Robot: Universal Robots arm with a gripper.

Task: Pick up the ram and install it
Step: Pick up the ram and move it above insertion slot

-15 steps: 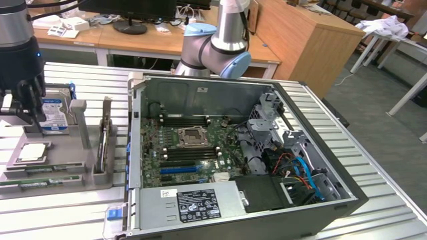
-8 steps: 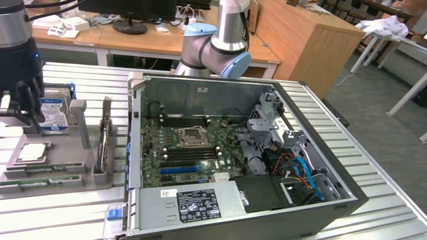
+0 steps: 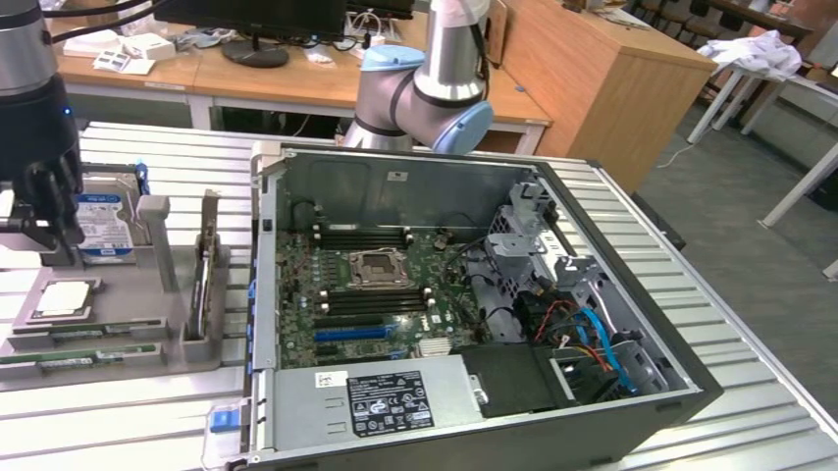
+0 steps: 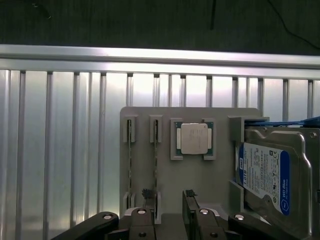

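Wrist view: two thin ram sticks [image 4: 155, 165] are seen standing on edge, side by side, in slots of the grey tray [image 4: 200, 175]. A square CPU chip [image 4: 194, 138] is laid on the tray just beside them, with a blue-labelled hard drive [image 4: 267, 175] past the chip. The fingers [image 4: 191, 207] are held half open over the tray, near the ram sticks' ends. Nothing is held.

Half-open hand [image 4: 168, 201] near the ram [image 4: 155, 165]
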